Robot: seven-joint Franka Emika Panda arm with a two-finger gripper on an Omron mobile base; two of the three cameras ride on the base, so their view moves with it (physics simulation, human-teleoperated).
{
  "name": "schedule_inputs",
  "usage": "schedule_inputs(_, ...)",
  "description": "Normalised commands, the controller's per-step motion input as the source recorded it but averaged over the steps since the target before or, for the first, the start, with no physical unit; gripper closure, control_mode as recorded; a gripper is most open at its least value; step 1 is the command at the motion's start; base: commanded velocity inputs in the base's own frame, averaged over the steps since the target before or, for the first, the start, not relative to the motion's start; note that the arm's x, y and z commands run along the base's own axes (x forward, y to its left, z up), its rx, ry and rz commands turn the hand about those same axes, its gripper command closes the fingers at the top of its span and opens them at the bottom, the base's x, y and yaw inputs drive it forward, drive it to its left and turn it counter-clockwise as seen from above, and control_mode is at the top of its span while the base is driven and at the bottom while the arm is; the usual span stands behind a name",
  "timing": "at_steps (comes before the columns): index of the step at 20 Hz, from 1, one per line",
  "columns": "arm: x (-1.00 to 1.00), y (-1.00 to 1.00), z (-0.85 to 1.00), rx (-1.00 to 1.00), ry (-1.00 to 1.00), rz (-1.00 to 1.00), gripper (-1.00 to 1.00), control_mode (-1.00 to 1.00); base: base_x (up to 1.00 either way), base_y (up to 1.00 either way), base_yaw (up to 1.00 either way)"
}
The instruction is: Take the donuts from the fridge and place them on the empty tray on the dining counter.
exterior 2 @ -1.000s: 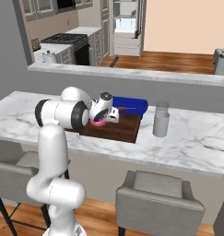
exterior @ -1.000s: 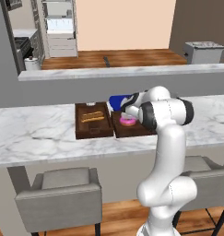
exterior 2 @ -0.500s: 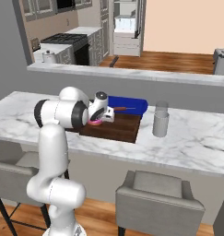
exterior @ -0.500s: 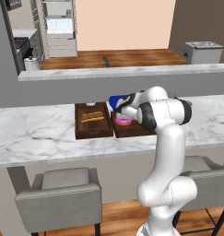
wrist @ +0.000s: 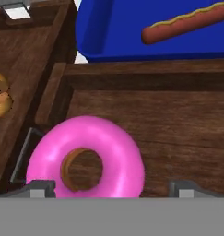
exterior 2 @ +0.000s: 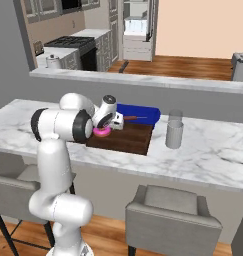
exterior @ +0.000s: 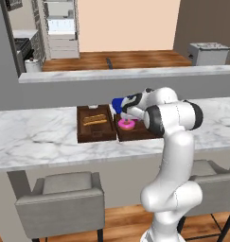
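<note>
A pink-iced donut (wrist: 85,159) lies flat on the floor of the empty tray (wrist: 178,138), a dark brown wooden tray on the dining counter (exterior: 36,137). My gripper (wrist: 112,188) hovers just over the donut, open, with one fingertip on each side of it and not pressing on it. From the left base view the gripper (exterior: 128,113) sits above the donut (exterior: 126,124) in the tray (exterior: 135,134). From the right base view the donut (exterior 2: 100,132) shows at the near left end of the tray (exterior 2: 133,139). The fridge (exterior: 59,28) stands far back in the kitchen.
A squarer brown tray (exterior: 94,124) with a hot dog bun adjoins the empty tray on the left. A blue tray (exterior 2: 140,114) holding a hot dog (wrist: 187,23) lies behind it. A grey cup (exterior 2: 174,133) stands to the right. Grey stools (exterior: 59,198) line the counter's near side.
The gripper has opened and let go of the pink donut, which now rests in the tray. The hand rose slightly away from the tray.
</note>
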Motion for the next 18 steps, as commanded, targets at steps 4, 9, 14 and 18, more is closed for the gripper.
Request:
schedule_inputs(4,-0.80,-0.08,0.74,0.00,-0.01,0.00,-1.00,-1.00,0.00,0.00,0.00)
schedule_inputs(9,-1.00,0.00,0.88,0.00,-0.01,-0.03,-1.00,-1.00,0.00,0.00,0.00)
schedule_inputs(14,-1.00,-0.17,1.00,0.00,0.00,-0.05,-1.00,-1.00,0.00,0.00,0.00)
schedule_inputs(18,-1.00,-0.27,0.91,0.00,-0.02,-0.02,-1.00,-1.00,0.00,0.00,0.00)
